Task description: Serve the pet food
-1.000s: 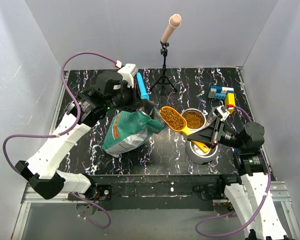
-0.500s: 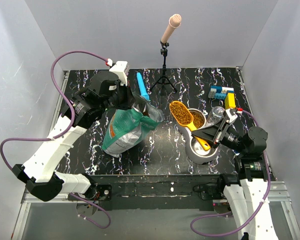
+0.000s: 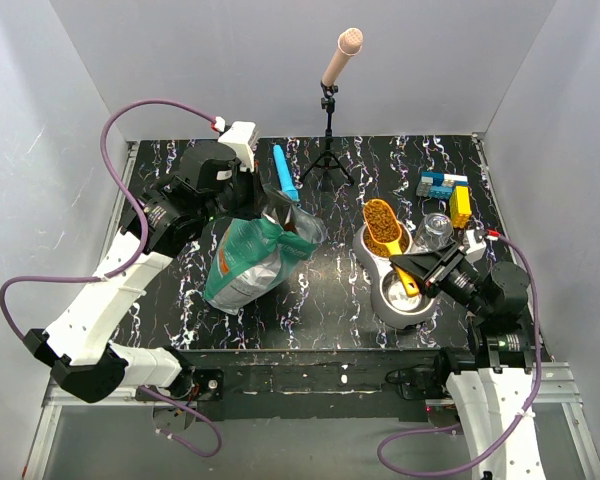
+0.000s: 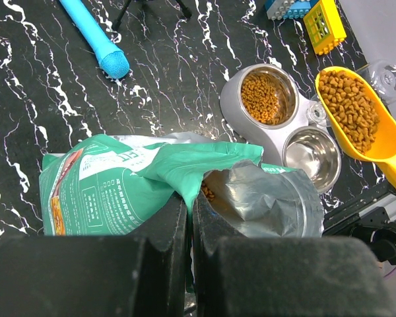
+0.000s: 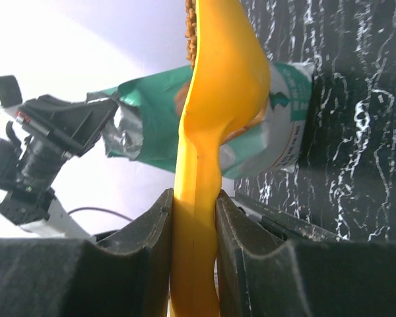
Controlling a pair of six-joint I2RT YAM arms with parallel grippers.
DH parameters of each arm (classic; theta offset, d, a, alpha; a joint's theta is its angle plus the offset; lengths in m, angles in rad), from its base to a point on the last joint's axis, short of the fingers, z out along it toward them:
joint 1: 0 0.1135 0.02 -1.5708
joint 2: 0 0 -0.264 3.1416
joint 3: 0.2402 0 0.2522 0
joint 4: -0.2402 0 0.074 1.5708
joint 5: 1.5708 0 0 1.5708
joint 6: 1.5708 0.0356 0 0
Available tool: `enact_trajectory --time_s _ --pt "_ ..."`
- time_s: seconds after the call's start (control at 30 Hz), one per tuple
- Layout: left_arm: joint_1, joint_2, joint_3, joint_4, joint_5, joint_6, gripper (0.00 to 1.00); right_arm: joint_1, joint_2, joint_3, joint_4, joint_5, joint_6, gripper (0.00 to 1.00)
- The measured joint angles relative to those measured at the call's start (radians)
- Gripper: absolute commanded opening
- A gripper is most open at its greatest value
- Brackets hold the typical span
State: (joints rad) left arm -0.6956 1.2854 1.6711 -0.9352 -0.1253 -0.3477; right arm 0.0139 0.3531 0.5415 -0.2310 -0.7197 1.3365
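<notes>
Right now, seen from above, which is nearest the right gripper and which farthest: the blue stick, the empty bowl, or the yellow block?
1. Empty bowl, near edge, beside the right gripper.
2. Yellow block, back right.
3. Blue stick, far left.

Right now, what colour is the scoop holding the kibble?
The scoop is yellow-orange, clearest in the left wrist view.

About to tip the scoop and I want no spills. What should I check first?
1. Right gripper shut on scoop handle: ok.
2. Scoop loaded with kibble: ok.
3. Near bowl empty: ok.
4. Scoop head over near bowl: not ok; the top view shows it above the filled far bowl.
5. Left gripper pinching bag mouth: ok.
6. Clearance from glass: cannot tell.
</notes>
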Motion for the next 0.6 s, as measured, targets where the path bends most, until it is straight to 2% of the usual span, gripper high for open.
enact_trajectory --time_s 0.4,0.6 --pt "0.000 0.000 0.008 -0.013 0.000 0.017 0.00 -0.032 -0.026 -0.116 -0.091 0.211 -0.032 0.01" --pt "0.000 -0.001 0.011 -0.019 -0.002 0.024 0.00 -0.034 -0.004 -0.139 -0.107 0.257 -0.062 0.01"
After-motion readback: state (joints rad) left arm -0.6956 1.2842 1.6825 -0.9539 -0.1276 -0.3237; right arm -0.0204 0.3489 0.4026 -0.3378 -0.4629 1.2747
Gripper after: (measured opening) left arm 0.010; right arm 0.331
